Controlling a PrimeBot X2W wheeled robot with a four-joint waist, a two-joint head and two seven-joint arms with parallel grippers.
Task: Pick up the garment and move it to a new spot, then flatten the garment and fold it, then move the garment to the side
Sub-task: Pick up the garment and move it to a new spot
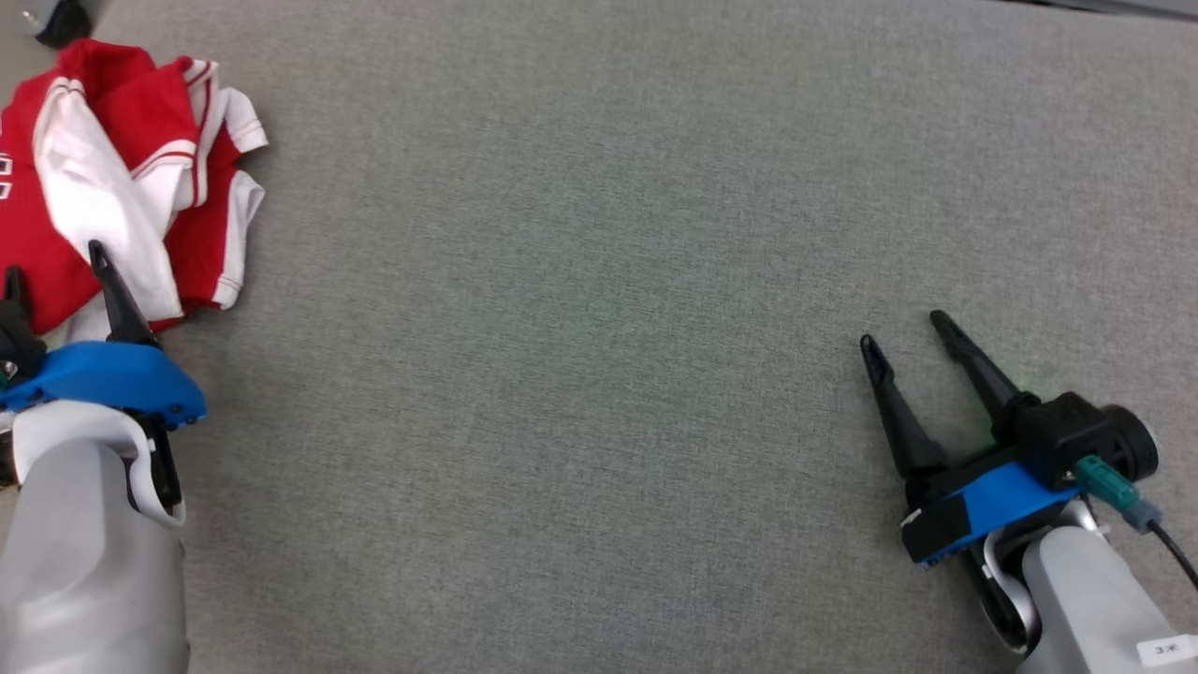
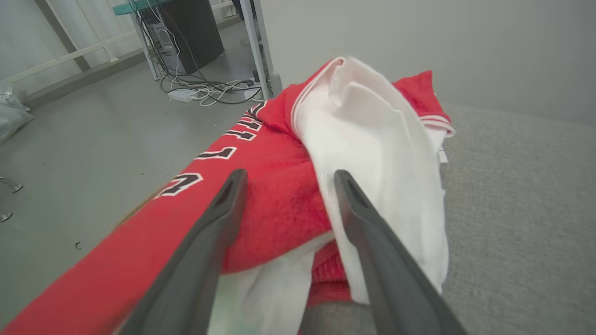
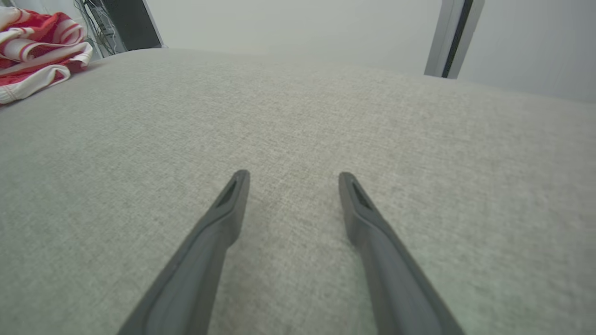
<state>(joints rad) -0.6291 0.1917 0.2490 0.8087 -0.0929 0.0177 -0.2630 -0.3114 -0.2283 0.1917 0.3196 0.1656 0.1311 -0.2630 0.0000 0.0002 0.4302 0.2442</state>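
Garment (image 1: 122, 178) sits crumpled at the far-left corner of the table (image 1: 599, 281), so I've got the left gripper (image 1: 52, 258) wide open and empty at its near edge for the pickup, right gripper (image 1: 902, 329) spread, empty, parked over bare table near right.

Soft, even light falls flat on the bench (image 1: 599, 234), with only faint shadows under the garment (image 1: 140, 187). The head view is slightly grainy. Both wrist views bend at their edges, and the fingers (image 2: 205, 242) blur toward the bottom. White cloth looks nearly washed out.
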